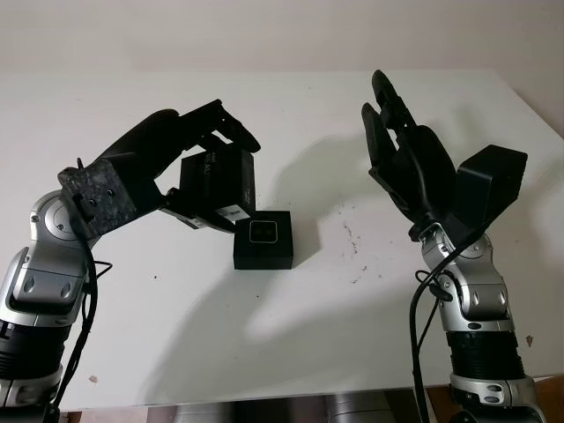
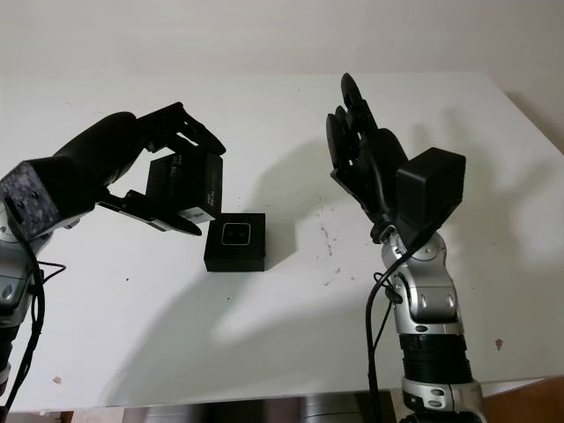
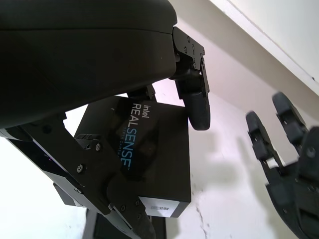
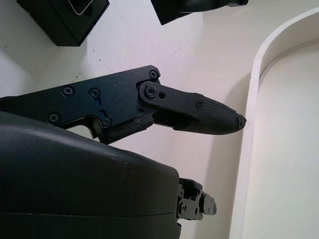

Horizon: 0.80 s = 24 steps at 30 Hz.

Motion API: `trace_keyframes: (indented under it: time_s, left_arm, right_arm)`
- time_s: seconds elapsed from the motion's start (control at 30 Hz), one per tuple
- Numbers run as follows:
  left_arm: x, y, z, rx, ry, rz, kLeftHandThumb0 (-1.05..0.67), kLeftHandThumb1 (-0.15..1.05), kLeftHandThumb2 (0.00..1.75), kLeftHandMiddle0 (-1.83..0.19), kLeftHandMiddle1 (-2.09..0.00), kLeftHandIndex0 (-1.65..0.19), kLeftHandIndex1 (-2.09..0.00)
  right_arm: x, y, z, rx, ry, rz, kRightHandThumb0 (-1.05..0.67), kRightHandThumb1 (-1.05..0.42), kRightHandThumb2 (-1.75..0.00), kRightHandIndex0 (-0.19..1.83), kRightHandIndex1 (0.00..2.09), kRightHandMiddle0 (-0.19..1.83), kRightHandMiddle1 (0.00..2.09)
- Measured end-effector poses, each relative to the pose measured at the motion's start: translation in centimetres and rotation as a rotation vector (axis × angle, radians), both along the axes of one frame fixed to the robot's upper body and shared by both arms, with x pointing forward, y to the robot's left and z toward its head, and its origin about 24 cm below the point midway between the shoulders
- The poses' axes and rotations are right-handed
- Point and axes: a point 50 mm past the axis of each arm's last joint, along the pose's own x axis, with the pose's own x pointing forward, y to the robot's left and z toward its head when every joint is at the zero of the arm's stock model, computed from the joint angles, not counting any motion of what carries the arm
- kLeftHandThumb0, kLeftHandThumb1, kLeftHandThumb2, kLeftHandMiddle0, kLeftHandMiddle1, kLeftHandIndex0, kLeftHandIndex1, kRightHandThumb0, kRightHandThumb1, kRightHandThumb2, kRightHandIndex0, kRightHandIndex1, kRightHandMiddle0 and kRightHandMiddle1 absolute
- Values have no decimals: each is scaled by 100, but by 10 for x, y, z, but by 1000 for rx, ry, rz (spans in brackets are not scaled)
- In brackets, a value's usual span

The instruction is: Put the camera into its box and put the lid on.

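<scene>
My left hand [image 1: 231, 179] is shut on a black box lid [image 1: 211, 176] printed "Intel RealSense" [image 3: 134, 134], held tilted above the table at centre left. Its fingers [image 3: 197, 99] wrap the lid's upper edge and the thumb sits beneath. Just right of and below the lid, the open black box [image 1: 263, 240] sits on the white table [image 1: 308, 335]. A square, silver-rimmed camera [image 1: 263, 232] lies inside it. The lid's lower corner hangs over the box's left rear corner. My right hand [image 1: 397, 132] is open, raised above the table to the right of the box.
The table's far edge [image 1: 264, 75] meets a pale wall. Small dark specks [image 1: 351, 238] mark the surface between the box and my right arm. The right wrist view shows the box [image 4: 65, 20] and the curved white trim beyond the table.
</scene>
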Motion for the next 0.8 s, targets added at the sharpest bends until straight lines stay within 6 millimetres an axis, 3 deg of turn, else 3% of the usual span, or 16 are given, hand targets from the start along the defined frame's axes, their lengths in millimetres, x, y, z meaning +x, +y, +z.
trace_keyframes:
  time_s: [0.4, 0.8]
  left_arm:
    - [-4, -26, -23, 78, 63, -58, -12, 98, 5, -31, -146, -24, -138]
    - [4, -33, -41, 170, 82, 19, -12, 97, 5, -30, -160, -22, -142]
  right_arm:
    - [0, 1, 0, 33, 0, 0, -70, -105, -60, -11, 4, -6, 3]
    - [-1, 2, 1, 39, -6, 15, -70, -105, -61, -13, 4, -9, 2]
